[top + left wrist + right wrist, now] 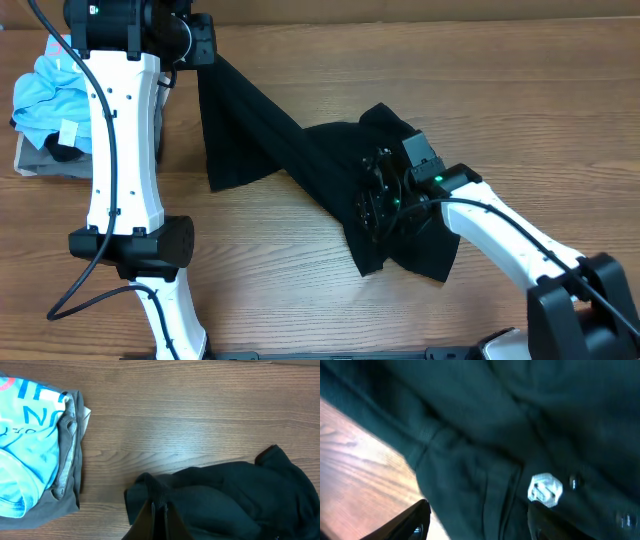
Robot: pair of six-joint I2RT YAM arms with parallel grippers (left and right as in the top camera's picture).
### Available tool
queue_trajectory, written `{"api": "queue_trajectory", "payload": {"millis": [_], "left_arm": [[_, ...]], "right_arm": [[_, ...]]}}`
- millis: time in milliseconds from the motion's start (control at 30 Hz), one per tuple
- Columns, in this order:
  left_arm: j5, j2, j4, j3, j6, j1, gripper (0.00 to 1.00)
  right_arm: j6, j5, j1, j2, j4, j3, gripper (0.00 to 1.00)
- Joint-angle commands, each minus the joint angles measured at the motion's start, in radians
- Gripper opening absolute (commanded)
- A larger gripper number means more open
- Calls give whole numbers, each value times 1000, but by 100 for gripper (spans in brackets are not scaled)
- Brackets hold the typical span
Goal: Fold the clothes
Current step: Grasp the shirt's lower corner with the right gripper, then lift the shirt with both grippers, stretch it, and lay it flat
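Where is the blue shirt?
In the overhead view, the blue shirt lies crumpled at the far left, on top of a folded grey garment, beside the left arm.

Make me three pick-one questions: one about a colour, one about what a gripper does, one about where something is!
1. What colour is the small label on the large black soft fabric garment? A) red B) yellow C) white
2. What is the left gripper doing? A) pinching the black garment B) open, empty C) pinching the label
3. Where is the light blue printed T-shirt? A) under the black garment B) on the folded grey-tan garment C) in the left gripper
C, it looks white; A, it's clamped on fabric; B, grey shows beneath.
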Motion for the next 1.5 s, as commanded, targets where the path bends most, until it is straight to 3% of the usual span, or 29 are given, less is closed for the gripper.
{"api": "queue_trajectory", "payload": {"millis": [0, 467, 867, 933, 1033, 1233, 1467], "left_arm": [[-6, -10, 5, 12, 12, -2, 4], [-7, -10, 6, 12, 12, -2, 4], [-6, -10, 5, 12, 11, -2, 4], [-5, -10, 5, 12, 7, -2, 4], [2, -10, 5, 12, 4, -2, 4], [-11, -10, 22, 17, 6, -2, 4], [-11, -17, 42, 100, 11, -1, 4]], "right_arm": [[-68, 11, 3, 38, 61, -1, 66], [-69, 17, -16, 104, 109, -1, 65], [-129, -108, -20, 105, 103, -3, 38], [-129, -107, -20, 105, 95, -3, 27], [-128, -107, -20, 105, 89, -3, 4], [-121, -124, -76, 82, 32, 34, 4], [-159, -116, -218, -49, -257, 260, 4]]}}
